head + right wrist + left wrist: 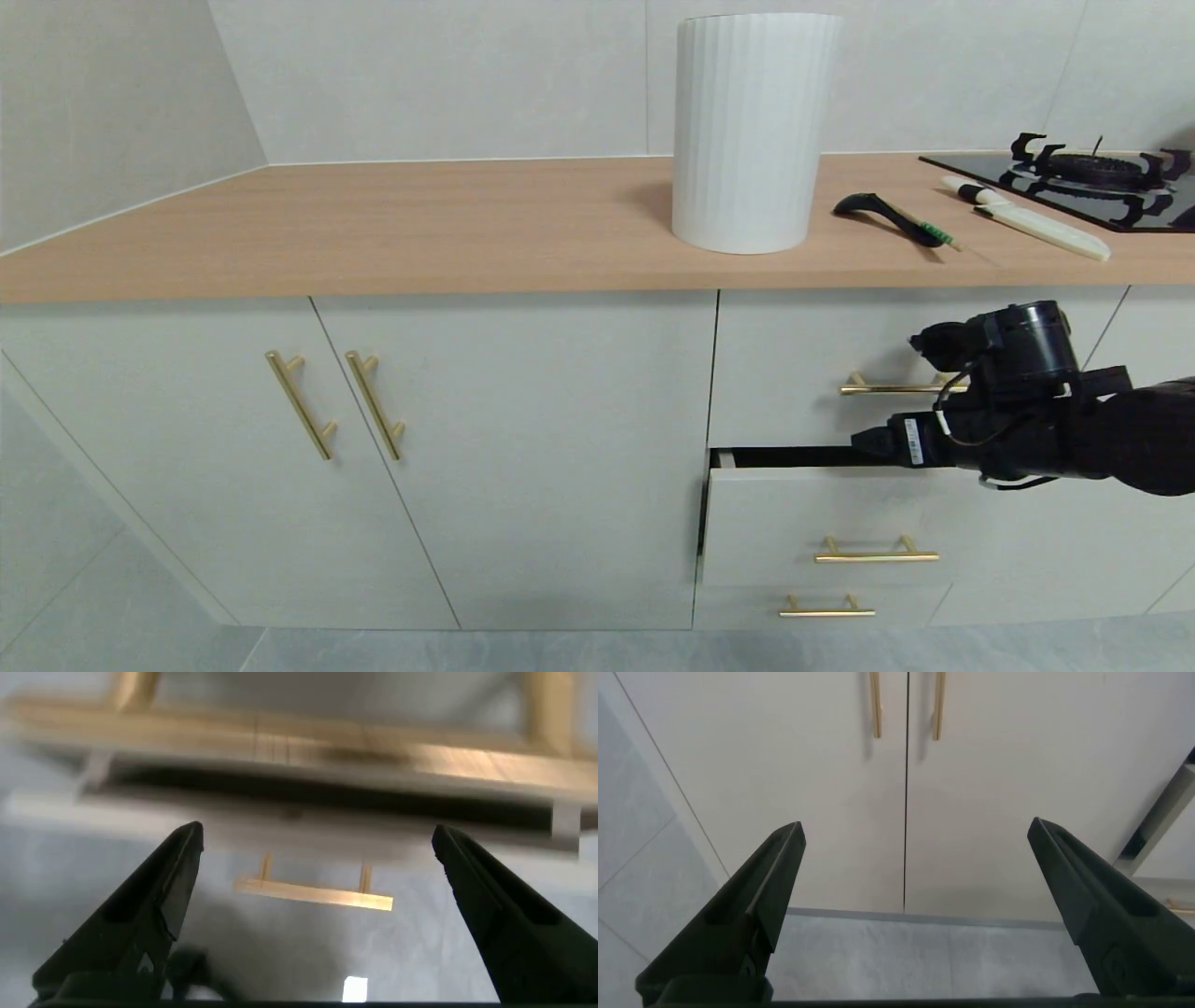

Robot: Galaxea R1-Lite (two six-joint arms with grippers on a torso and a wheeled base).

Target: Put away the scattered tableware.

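Countertop (420, 224): a long wooden run against the tiled wall, with all the loose things lying on it.
Cabinet doors (513, 448): two pale doors under the left stretch, both shut, their gold handles (299, 403) close together on either side of the seam.
Drawer stack: three pale fronts under the right stretch, each with a gold bar pull.
Middle drawer (840, 518): pulled out a little way, with a dark gap along its top edge. The top drawer (794, 355) above it sits flush.
Canister (747, 131): tall, white and ribbed, standing upright on the countertop roughly above the line where the doors meet the drawers.
Hob (1074, 187): black glass with a burner grate, at the far right end of the countertop.
Right gripper (318, 849): held in front of the drawer stack, level with the gap above the middle drawer, below the top drawer's pull. Its fingers are spread wide with nothing between them.
Left gripper (915, 840): down low, facing the cabinet doors and the strip of floor at their foot. Its fingers are also wide apart and empty.
Knife (1027, 222): white, lying flat on the countertop just beside the hob's near edge.
Spoon (882, 213): black, lying flat between the canister and the knife, apart from both. A thin green-tipped piece lies at its handle end; I cannot tell what that is.
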